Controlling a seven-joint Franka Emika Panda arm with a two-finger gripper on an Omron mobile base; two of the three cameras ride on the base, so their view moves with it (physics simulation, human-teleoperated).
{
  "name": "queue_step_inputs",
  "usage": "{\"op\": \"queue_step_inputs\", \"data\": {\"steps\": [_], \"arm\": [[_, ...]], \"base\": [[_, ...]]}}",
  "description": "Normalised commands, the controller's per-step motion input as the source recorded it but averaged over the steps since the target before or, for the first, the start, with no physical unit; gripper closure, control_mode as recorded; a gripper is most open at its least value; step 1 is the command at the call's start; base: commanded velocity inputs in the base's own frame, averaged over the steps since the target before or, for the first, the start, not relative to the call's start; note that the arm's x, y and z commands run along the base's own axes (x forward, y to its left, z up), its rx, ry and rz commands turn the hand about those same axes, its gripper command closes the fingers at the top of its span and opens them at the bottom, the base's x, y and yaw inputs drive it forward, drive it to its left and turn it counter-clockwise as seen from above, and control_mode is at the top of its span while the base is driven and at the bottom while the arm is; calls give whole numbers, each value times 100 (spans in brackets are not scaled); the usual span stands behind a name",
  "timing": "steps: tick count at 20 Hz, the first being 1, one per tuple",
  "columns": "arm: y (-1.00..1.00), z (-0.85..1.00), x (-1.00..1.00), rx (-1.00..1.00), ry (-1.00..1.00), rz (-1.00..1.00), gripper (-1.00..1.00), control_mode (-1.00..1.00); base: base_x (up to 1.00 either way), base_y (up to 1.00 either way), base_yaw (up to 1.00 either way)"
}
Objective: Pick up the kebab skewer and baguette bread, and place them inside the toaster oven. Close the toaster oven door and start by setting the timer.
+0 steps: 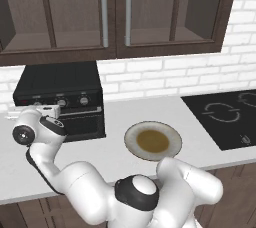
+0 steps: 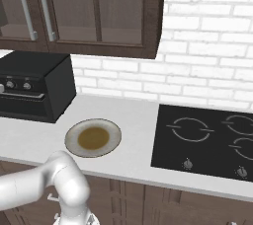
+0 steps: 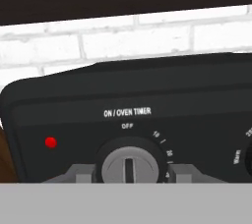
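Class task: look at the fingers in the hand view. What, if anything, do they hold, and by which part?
The fingers flank the timer knob of the toaster oven at its sides; firm contact cannot be told.

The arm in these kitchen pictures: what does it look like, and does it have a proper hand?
The arm is a chain of glossy white, rounded tube-like segments with dark grey caps and bands at its joints. No cables or lettering can be made out. There is no proper hand: the gripper ends in two small grey, blocky fingertips, which rise at the bottom of the hand view.
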Motion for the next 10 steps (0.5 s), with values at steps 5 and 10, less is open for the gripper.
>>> {"op": "queue_step_inputs", "data": {"steps": [5, 10], "arm": [[0, 0, 0, 0, 0, -2, 100, -100], [0, 0, -1, 0, 0, -4, 100, -100]], "base": [[0, 0, 0], [0, 0, 0]]}}
